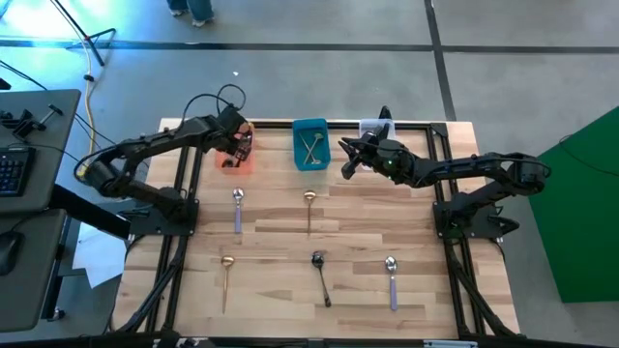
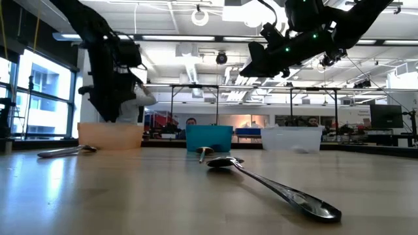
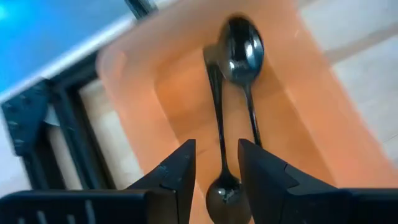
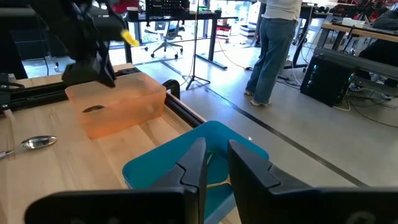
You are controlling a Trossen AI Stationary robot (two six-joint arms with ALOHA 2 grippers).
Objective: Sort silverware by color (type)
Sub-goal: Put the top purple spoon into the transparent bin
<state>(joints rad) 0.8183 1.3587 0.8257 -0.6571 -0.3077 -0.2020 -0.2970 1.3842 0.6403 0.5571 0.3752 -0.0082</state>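
My left gripper (image 1: 237,145) hangs open over the orange bin (image 3: 298,124), pointing steeply down. Two dark spoons (image 3: 242,50) lie on the bin's floor side by side, bowls at opposite ends. The second spoon's handle (image 3: 217,124) shows in the gap between my fingers (image 3: 216,146), untouched. My right gripper (image 1: 346,164) waits above the table between the teal bin (image 1: 310,145) and the clear bin (image 1: 372,130). Its fingers (image 4: 216,143) stand a narrow gap apart with nothing in it. Two crossed spoons (image 1: 310,148) lie in the teal bin.
Several spoons lie flat on the wooden table. They are a lavender-handled one (image 1: 238,208), a gold one (image 1: 309,208), another gold one (image 1: 226,275), a dark one (image 1: 320,277) and a second lavender-handled one (image 1: 391,280). A person stands beyond the table's far side (image 4: 273,50).
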